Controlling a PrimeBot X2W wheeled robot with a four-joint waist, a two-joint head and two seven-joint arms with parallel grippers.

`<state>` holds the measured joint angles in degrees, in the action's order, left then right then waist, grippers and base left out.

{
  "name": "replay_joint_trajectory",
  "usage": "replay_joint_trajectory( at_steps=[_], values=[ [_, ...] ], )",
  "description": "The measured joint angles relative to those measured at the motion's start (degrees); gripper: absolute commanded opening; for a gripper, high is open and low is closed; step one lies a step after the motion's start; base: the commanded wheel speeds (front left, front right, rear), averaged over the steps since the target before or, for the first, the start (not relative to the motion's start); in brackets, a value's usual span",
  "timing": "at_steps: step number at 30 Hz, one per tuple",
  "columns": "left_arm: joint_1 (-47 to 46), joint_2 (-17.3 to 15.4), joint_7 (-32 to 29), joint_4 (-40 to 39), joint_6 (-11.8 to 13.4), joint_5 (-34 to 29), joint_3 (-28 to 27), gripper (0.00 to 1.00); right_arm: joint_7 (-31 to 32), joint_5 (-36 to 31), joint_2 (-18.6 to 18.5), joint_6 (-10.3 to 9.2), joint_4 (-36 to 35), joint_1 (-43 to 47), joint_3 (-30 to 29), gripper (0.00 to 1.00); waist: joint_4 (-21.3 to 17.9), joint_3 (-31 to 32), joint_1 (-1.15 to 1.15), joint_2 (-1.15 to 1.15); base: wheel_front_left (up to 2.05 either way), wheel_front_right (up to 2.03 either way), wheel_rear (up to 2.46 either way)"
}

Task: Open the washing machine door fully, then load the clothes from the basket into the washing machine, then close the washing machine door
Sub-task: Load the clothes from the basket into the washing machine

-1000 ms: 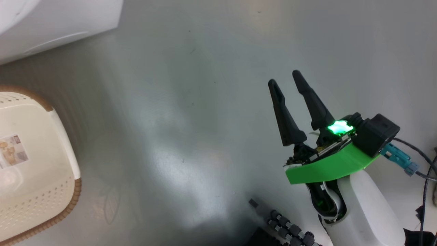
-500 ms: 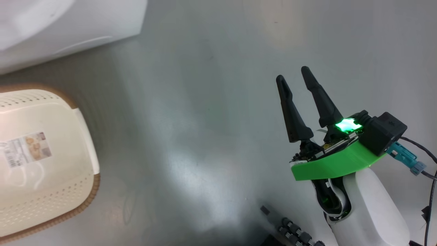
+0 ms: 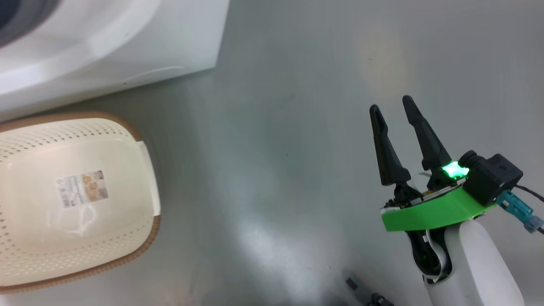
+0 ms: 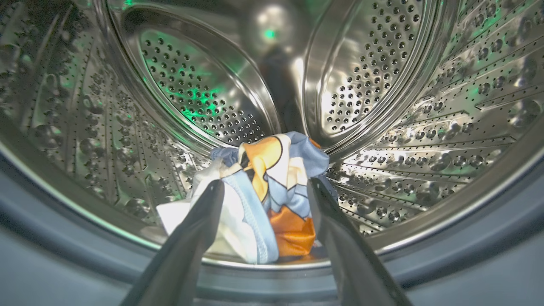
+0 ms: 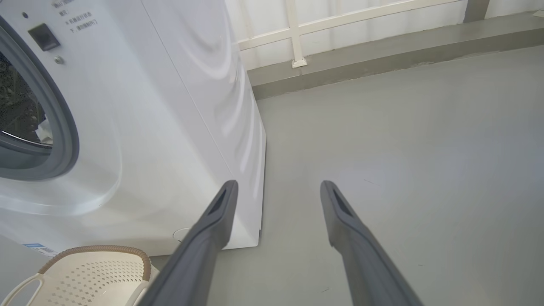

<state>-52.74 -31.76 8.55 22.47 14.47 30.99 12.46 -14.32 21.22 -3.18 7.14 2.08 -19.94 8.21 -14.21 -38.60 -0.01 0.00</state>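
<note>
Clothes (image 4: 263, 195): one bunched bundle, light blue with orange print and white patches, lying low at the front of the perforated steel drum (image 4: 191, 93), just inside the grey gasket (image 4: 63, 238) of the washing machine (image 5: 170, 106). Left gripper (image 4: 265, 183) points into the drum mouth, jaws spread wide, one finger on each side of the bundle as seen from the left wrist. No pinch is visible, and I cannot tell whether the tips touch the fabric. The lower edge of the bundle is cut off by the drum lip. Basket (image 3: 140, 238) stands on the grey floor (image 3: 272, 148) just in front of the machine, its bare bottom and label sticker (image 3: 83, 189) showing. Its left side runs out of the head view. Right gripper (image 3: 391, 104) hangs over open floor, well apart from the basket, jaws spread and holding nothing. In the right wrist view a round cap (image 5: 182, 233) low on the machine front is partly hidden behind one dark finger, and a blue sticker (image 5: 34, 245) is too small to read. A white railing (image 5: 297, 34) stands behind the machine.
</note>
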Motion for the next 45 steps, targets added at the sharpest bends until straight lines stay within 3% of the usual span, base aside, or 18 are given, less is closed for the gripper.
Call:
replay_joint_trajectory(
  at_steps=[10,19,37,45],
  values=[
    [20.15,3.44,3.76,-15.66,4.98,0.22,0.77,1.00,0.00,-1.51,-1.05,0.00,-0.38,3.77,-2.33,1.00,3.53,5.36,0.00,0.00,0.00,0.00,0.00],
    [34.22,6.67,5.28,-22.96,7.71,-1.09,2.93,1.00,0.00,-3.71,-2.41,0.00,0.11,7.98,-4.00,1.00,6.73,11.47,0.00,0.00,0.00,0.00,0.00],
    [52.28,11.13,5.91,-26.40,7.92,-3.13,7.16,1.00,0.09,-5.53,-2.49,0.00,2.14,17.79,-5.23,1.00,11.71,25.14,0.00,0.00,0.00,0.00,0.00],
    [56.47,12.79,5.91,-25.84,5.30,-3.48,6.98,1.00,1.49,-7.06,-2.00,0.00,2.02,21.74,-5.28,1.00,13.37,31.15,0.00,0.00,0.00,0.00,0.00]
  ],
)
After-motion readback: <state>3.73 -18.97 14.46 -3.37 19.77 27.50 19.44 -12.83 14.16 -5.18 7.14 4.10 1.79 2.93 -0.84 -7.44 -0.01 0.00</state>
